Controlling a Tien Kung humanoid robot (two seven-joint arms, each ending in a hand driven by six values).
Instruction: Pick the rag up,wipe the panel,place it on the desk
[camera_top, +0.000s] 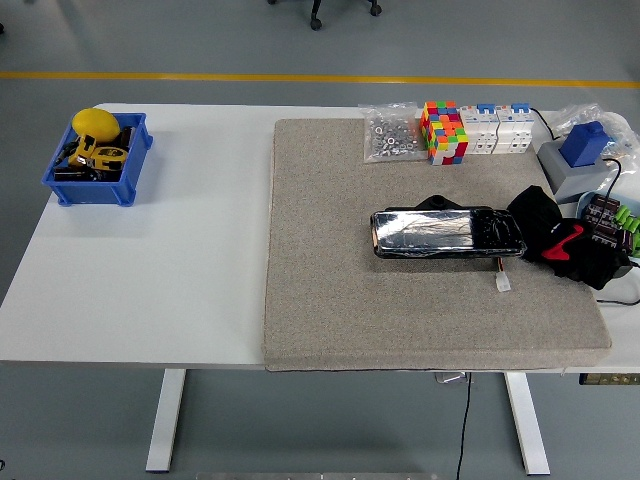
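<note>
Neither of the robot's hands shows over the white table (150, 280), so whether the fingers are open, closed or gripping anything cannot be told, and nothing can be placed against them directly. The task has not visibly begun.

The crumpled black cloth rag with a red patch (556, 243) lies at the right edge of the grey felt mat (340, 280), touching the right end of the glossy black rectangular panel (448, 233). The panel lies flat near the middle-right of the mat with its long side running left to right. That puts both on the side from which the right arm would enter, so I judge the right fingers the likelier ones to take the rag. The mat probably serves to keep the panel from sliding and scratching while it is wiped. A small white plug on a thin wire (503, 284) trails from the panel's near right corner and could snag a wiping stroke.

Along the mat's far edge stand a clear bag of metal nuts (390, 135), a multicoloured puzzle cube (443, 131) and a row of white circuit breakers (499, 129), well apart from the panel. A blue block on a grey box (584, 152) sits beyond the rag. A blue plastic bin holding yellow items (97, 160) stands at the far left, clear of the work.

The rag's loose folds should give under a pinch from above.
</note>
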